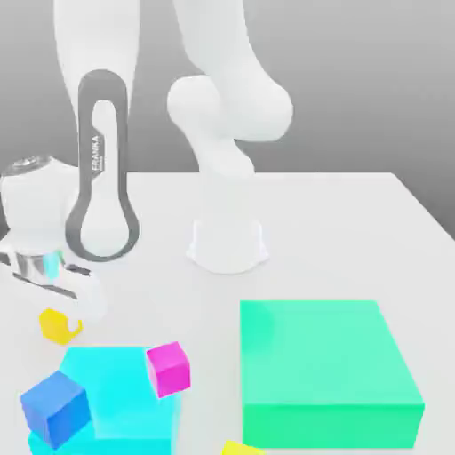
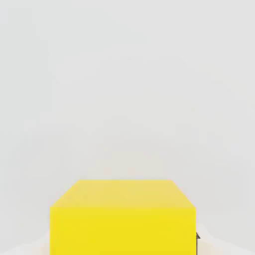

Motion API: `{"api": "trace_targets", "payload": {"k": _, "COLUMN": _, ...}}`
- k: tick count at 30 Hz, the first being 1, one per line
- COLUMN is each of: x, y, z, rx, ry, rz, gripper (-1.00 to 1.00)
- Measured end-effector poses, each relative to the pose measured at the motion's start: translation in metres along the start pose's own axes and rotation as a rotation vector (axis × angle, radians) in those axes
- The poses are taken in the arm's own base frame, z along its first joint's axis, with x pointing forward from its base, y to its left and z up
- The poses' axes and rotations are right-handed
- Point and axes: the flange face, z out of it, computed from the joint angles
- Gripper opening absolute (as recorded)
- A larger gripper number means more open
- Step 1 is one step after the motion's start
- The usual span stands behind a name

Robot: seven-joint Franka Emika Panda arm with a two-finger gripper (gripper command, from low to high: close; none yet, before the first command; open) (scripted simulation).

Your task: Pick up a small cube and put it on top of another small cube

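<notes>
Gripper [image 1: 64, 313] down at the exterior view's left, jaws closed on the small cube [image 1: 59, 326], low over the white desk [image 1: 338, 240]. Cube level, no long axis, a flat face square to the hand camera [image 2: 122, 219]. Cyan block [image 1: 120, 391] nearby carries magenta cube [image 1: 169, 368] and blue cube [image 1: 56, 408].

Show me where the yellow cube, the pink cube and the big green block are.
yellow cube [image 1: 59, 326]: exterior view, front face under the gripper.
pink cube [image 1: 169, 369]: exterior view, middle of its front face.
green block [image 1: 324, 354]: exterior view, middle of its top face.
</notes>
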Motion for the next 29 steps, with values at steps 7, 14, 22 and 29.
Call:
{"api": "trace_targets", "payload": {"k": 7, "x": 0.000, "y": -0.005, "z": -0.045, "rx": 0.004, "ry": -0.006, "rz": -0.006, "gripper": -1.00}}
{"api": "trace_targets", "payload": {"k": 14, "x": 0.020, "y": -0.116, "z": -0.094, "rx": 0.010, "ry": -0.010, "rz": -0.175, "gripper": -1.00}}
{"api": "trace_targets", "payload": {"k": 22, "x": -0.003, "y": -0.250, "z": -0.156, "rx": 0.008, "ry": -0.009, "rz": -0.371, "gripper": -1.00}}
{"api": "trace_targets", "payload": {"k": 29, "x": -0.005, "y": -0.258, "z": -0.109, "rx": 0.007, "ry": -0.008, "rz": -0.381, "gripper": 1.00}}
